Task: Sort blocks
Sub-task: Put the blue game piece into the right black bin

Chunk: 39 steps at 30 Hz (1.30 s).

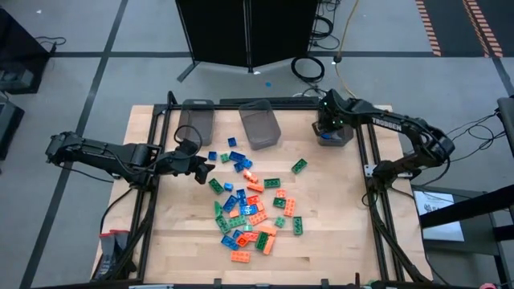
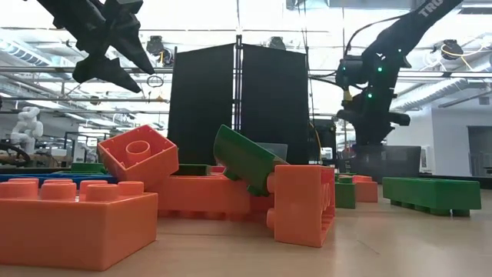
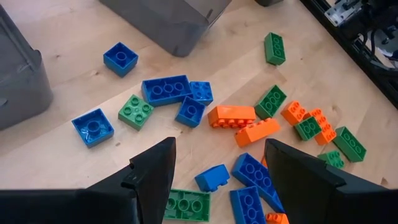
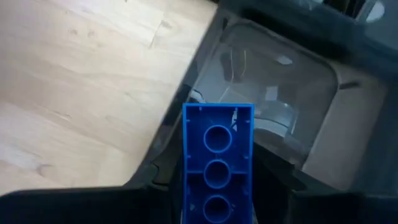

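Right gripper (image 4: 217,186) hung over the bin (image 4: 273,93) at the table's far right edge, fingers clamped on a long blue brick (image 4: 217,162) (hollow underside facing the wrist camera). Brick sat above the bin's open mouth, not released. Left gripper (image 3: 217,180) hovered above the table (image 1: 337,241) at the left edge of the loose pile, fingers spread wide, holding nothing. The blocks (image 1: 253,210) lay scattered mid-table in orange, green and blue, some touching, some stacked askew. Two more bins (image 1: 259,124) stood at the far edge, one (image 1: 195,120) upright, the other skewed. Low view: a green brick (image 2: 246,158) leaned tilted on orange ones.
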Motion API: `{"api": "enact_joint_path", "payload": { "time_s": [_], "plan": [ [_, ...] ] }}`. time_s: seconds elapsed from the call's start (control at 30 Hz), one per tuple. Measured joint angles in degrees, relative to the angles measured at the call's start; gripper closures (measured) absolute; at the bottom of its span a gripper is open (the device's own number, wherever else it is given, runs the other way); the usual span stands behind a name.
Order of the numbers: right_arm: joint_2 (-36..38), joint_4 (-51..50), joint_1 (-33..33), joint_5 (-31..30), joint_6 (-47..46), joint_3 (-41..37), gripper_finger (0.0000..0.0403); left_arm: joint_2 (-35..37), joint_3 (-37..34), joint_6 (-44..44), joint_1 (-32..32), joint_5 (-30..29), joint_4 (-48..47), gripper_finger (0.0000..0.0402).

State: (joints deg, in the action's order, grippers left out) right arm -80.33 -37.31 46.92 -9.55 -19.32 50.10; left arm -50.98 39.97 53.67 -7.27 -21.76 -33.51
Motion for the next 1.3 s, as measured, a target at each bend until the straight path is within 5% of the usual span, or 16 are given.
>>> {"api": "enact_joint_path", "payload": {
  "time_s": [0.23,0.33,0.73,1.03,1.3],
  "plan": [
    [0.06,2.16,0.0,2.46,-0.04,0.12,0.0107,-0.01,0.0,-0.02,0.0,0.0,-0.01,0.0153],
    [0.06,2.13,0.01,3.13,-0.6,0.57,0.0071,-0.02,0.0,-0.02,0.0,0.0,-0.01,0.0153],
    [0.08,1.25,-5.97,28.17,3.92,20.71,0.0098,-0.08,0.0,-1.99,0.0,0.22,0.0,0.0153],
    [-7.89,12.24,-26.89,16.11,3.14,24.42,0.0106,-4.3,0.0,-1.63,0.0,0.27,0.03,0.0153],
    [-24.89,20.36,-35.13,13.99,3.06,29.49,0.0106,-7.3,0.0,-1.54,-0.01,3.88,0.01,0.0153]
  ]
}}
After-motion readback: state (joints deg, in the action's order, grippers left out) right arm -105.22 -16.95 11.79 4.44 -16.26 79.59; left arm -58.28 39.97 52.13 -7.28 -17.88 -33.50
